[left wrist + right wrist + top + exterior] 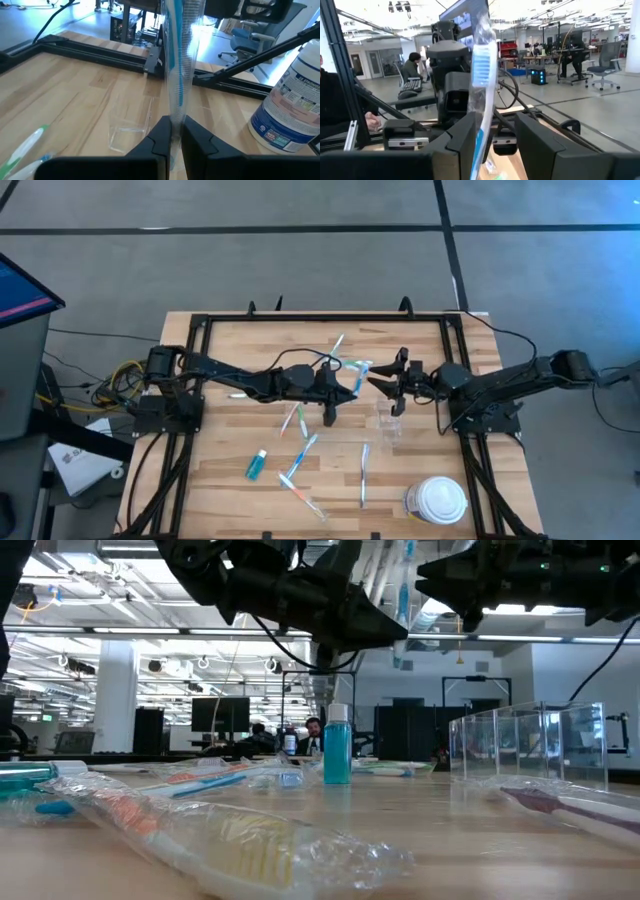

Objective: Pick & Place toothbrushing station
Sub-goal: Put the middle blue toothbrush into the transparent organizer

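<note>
Left gripper [352, 385] is clamped tight on a wrapped toothbrush [357, 373], and I see it up in the air over the middle of the table [230, 435]. That blue toothbrush is thin and long, and it sits inside a clear, crinkly plastic sleeve. In the left wrist view the two dark fingers [161, 137] pinch the sleeve near its lower end, and the brush stands almost straight up.

Right gripper [392, 388] faces the left one from just beside it. Its fingers stand apart with the brush just beyond their tips, but I cannot tell if they touch it.

Under the brush I see a small clear cup [387, 423] on the wood. It looks shiny and see-through, with flat sides. A small teal tube [257, 466] lies on the wood nearer the front, well apart from the cup. More wrapped brushes [300, 465] lie spread over the wood around the grippers, in white, blue, green and pink. One pink one [560, 805] lies just beside the cup in the low view.

A big white round tub [437, 500] with a lid stands at the front right corner. A dark metal frame [195, 330] runs around the smooth, light wooden table.
</note>
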